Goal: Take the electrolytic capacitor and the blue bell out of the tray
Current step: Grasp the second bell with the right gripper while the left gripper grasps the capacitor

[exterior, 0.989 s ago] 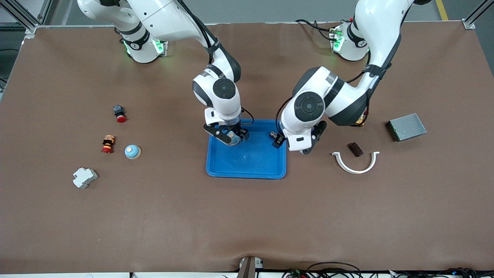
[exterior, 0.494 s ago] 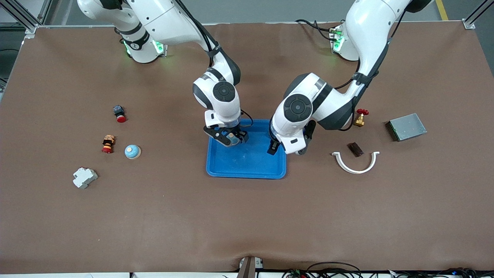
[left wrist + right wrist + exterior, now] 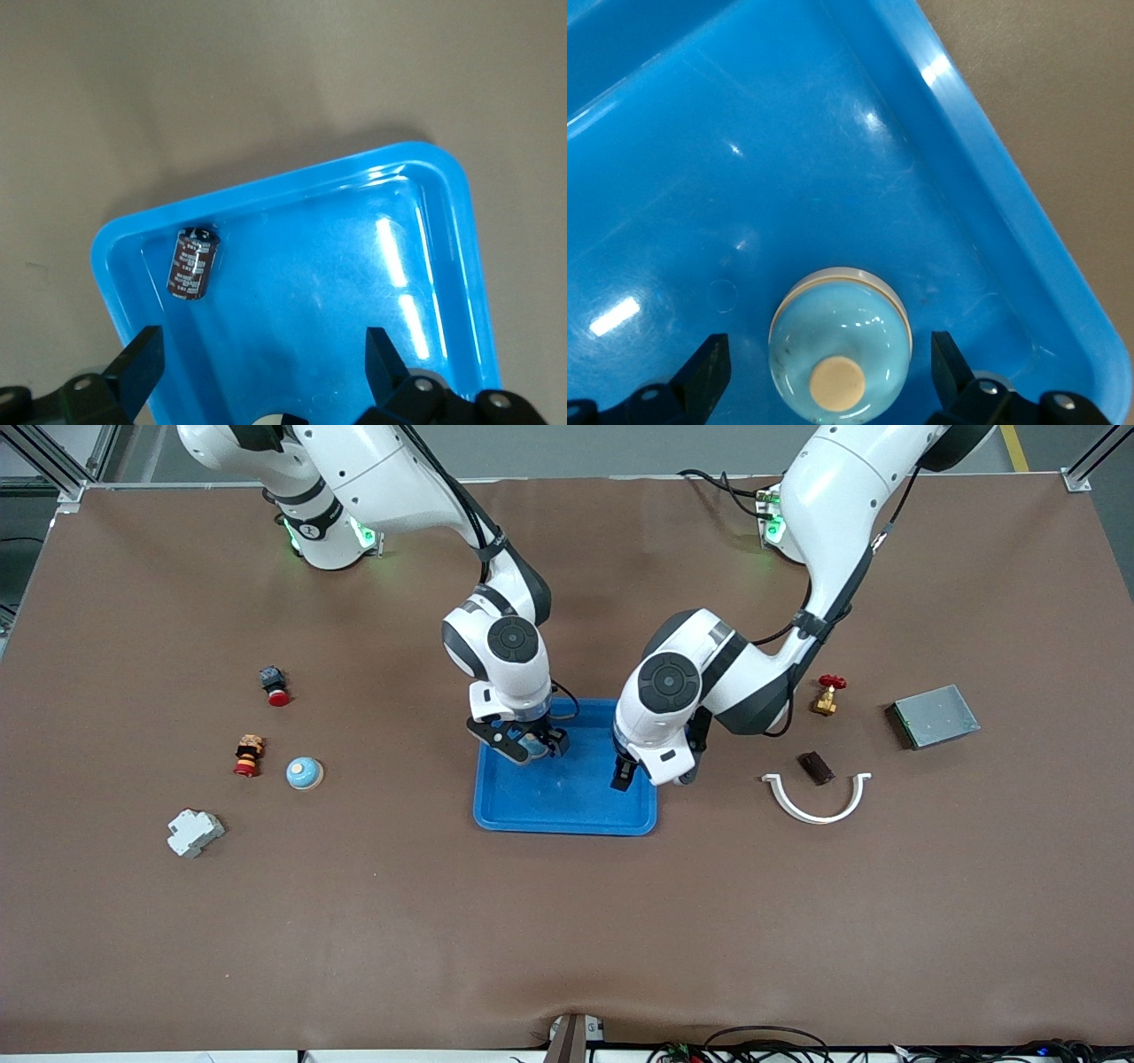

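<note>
A dark brown capacitor point(image 3: 193, 263) lies on its side in a corner of the blue tray point(image 3: 443, 266); in the front view the left arm hides it. My left gripper point(image 3: 263, 367) hangs open over the tray point(image 3: 567, 806), apart from the capacitor, at the tray's edge toward the left arm's end point(image 3: 651, 778). A light blue bell point(image 3: 840, 345) with a cream button sits in the tray point(image 3: 992, 204). My right gripper point(image 3: 830, 372) is open, one finger on each side of the bell with gaps between. The front view shows this gripper point(image 3: 524, 746) low over the tray.
Toward the right arm's end lie a red-button switch point(image 3: 275, 685), a red-orange stacked part point(image 3: 249, 755), a second blue bell point(image 3: 304, 773) and a white breaker point(image 3: 194, 832). Toward the left arm's end: brass valve point(image 3: 827, 693), brown block point(image 3: 816, 767), white curved piece point(image 3: 780, 794), grey box point(image 3: 932, 716).
The left arm has swung toward the right arm's end, over the tray's edge, covering the capacitor and uncovering the brass valve. The right gripper has barely shifted.
</note>
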You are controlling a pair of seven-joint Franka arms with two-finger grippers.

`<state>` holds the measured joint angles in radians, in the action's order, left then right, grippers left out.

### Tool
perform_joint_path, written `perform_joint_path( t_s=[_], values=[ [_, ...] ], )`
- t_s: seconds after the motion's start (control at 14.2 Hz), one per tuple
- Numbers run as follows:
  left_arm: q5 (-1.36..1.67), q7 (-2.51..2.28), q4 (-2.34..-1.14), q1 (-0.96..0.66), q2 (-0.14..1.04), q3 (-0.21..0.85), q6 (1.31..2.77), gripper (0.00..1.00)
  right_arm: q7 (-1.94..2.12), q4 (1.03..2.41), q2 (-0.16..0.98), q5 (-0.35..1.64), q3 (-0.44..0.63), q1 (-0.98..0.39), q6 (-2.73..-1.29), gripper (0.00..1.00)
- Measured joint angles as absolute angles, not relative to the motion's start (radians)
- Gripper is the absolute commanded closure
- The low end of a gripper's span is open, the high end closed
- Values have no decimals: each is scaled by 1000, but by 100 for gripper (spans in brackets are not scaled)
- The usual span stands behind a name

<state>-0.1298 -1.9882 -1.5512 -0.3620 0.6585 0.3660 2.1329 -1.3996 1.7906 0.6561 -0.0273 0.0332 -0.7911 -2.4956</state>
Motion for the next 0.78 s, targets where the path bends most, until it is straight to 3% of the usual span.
perform_joint_path(
  t_s=[0.28, 0.35, 0.49, 0.56, 0.64, 0.71, 0.78],
  values=[
    [-204, -1994, -1559, -383, 704, 366, 2134, 0, -1400, 1790, 657, -27, 34, -791, -2497, 0],
    [-234, -1994, -1562, -386, 722, 366, 2134, 0, -1400, 1790, 657, -27, 34, -791, -2497, 5],
    [-257, -1994, -1563, -389, 752, 366, 2137, 0, -1400, 1789, 657, -27, 34, -791, -2499, 35],
    [-258, -1994, -1563, -389, 759, 366, 2138, 0, -1400, 1789, 657, -27, 34, -791, -2502, 57],
    [-258, -1994, -1563, -390, 761, 366, 2138, 0, -1400, 1789, 657, -27, 34, -791, -2505, 88],
    [-258, -1993, -1563, -390, 761, 366, 2138, 0, -1400, 1788, 657, -27, 34, -791, -2506, 100],
    [-258, -1993, -1563, -390, 761, 366, 2138, 0, -1401, 1784, 654, -27, 34, -791, -2504, 100]
  ],
)
